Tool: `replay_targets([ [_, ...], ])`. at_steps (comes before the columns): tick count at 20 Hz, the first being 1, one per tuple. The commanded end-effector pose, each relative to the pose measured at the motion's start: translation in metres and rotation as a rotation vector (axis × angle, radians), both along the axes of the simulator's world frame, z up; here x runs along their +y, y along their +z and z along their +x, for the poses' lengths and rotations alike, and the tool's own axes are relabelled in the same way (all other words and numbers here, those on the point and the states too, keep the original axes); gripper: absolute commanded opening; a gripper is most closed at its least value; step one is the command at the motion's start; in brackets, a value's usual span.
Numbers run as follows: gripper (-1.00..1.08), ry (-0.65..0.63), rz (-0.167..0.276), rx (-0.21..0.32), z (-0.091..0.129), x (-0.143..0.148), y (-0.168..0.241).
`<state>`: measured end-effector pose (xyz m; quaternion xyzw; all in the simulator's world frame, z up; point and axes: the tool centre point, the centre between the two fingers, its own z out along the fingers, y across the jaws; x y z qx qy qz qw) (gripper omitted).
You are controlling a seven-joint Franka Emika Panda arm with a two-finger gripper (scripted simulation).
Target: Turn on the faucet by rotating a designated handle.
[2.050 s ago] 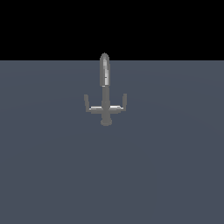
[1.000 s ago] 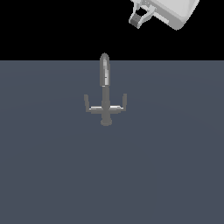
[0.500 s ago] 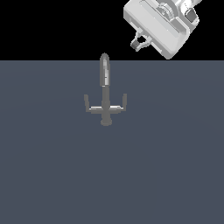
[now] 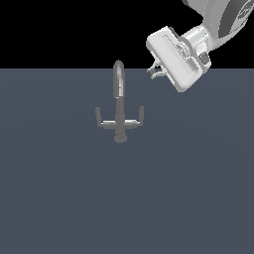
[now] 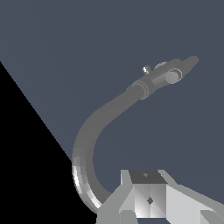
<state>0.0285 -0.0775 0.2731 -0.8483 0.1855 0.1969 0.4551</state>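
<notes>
The grey faucet [image 4: 119,94] stands upright in the middle of the flat surface, its tall spout rising from a round base. Its crossbar carries two matching short levers, one on the exterior view's left [image 4: 98,115] and one on the right [image 4: 141,114]; nothing shows which is the handle. My gripper [image 4: 153,71] hangs above and to the right of the spout top, apart from it, fingers together and holding nothing. The wrist view has the curved spout of the faucet [image 5: 94,127] running away from my gripper [image 5: 149,199], with the crossbar at its far end.
A plain dark grey-blue floor [image 4: 188,188] stretches all around the faucet. My white arm [image 4: 218,22] comes in from the upper right of the exterior view. Nothing else stands in the scene.
My arm has come into view from the upper right and moved down and left toward the spout top. The faucet and its levers have not moved.
</notes>
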Motion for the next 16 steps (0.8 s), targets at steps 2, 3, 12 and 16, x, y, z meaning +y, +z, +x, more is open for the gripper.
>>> replay_targets([
  [2,-1.00,-0.029,0.073,0.030,0.014,0.000,-0.021],
  [3,-1.00,-0.037,0.093,0.039,0.017,0.000,-0.027],
  [12,-1.00,-0.113,0.278,0.119,0.049,0.006,-0.081],
  [16,-1.00,-0.144,0.350,0.152,0.061,0.010,-0.103],
])
